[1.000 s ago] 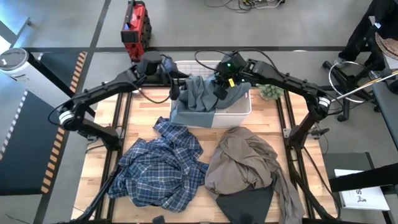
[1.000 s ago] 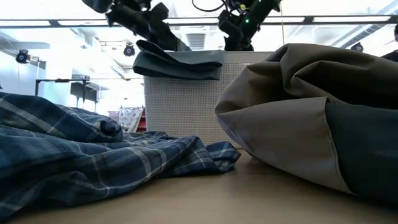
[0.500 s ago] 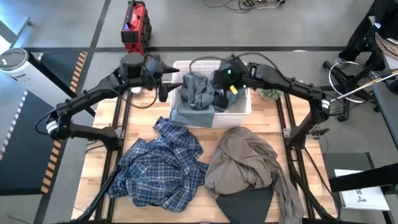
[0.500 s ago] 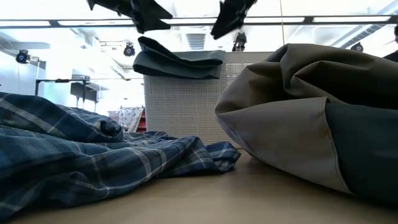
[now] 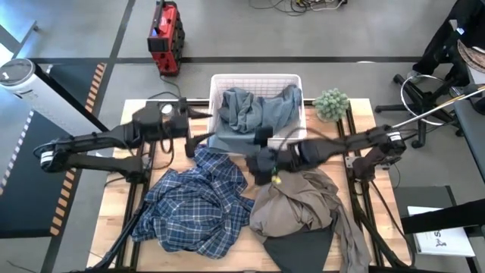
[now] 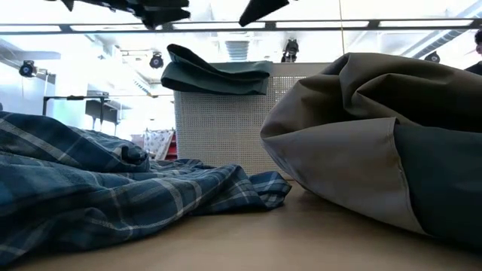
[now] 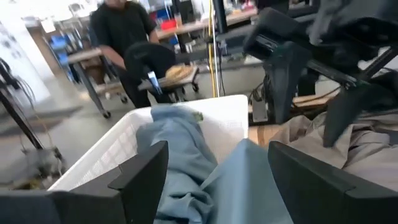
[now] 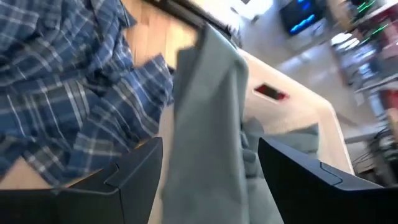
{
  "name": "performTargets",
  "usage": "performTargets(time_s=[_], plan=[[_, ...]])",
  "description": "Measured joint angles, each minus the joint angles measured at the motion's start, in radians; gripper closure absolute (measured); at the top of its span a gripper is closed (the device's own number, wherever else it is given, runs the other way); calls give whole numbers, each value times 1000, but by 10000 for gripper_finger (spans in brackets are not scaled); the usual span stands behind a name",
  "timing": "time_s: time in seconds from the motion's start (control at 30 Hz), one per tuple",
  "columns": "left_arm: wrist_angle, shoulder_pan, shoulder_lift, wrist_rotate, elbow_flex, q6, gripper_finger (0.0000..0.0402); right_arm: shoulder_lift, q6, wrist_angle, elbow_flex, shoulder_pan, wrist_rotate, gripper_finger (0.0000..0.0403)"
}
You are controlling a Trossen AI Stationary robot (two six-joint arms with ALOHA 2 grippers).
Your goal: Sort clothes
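We see the grey-blue shirt (image 5: 254, 112) lying in the white bin (image 5: 256, 78), one fold draped over its near wall; both grippers hang empty with fingers spread. The right gripper (image 5: 261, 168) sits just above the taupe garment (image 5: 299, 199), the left gripper (image 5: 193, 142) beside the plaid shirt (image 5: 197, 203); each arm, we judge, is nearer its own heap, both lying toward the table's front.

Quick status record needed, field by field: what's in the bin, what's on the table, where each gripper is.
bin: white perforated plastic bin holds the grey-blue shirt, part draped over its front wall
table: blue-white plaid shirt; taupe garment; dark grey-green tee
left gripper: open, empty, above the plaid shirt's upper edge
right gripper: open, empty, above the taupe garment's edge
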Motion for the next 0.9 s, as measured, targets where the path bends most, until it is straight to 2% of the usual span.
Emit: performTargets(time_s=[0.2,0.5,0.67,0.83,0.9], plan=[[134,-202,-49,-200,-114,23,131,0,-86,248,-179,65,199,144],[348,-450,-16,-462,-228,77,139,8,-134,379,-346,63,331,144],[431,-518,28,-519,-261,89,134,73,-256,376,-366,63,432,137],[465,-538,62,-538,-277,89,132,166,-367,403,-364,62,505,129],[465,-538,72,-544,-277,88,132,202,-384,440,-351,61,570,131]])
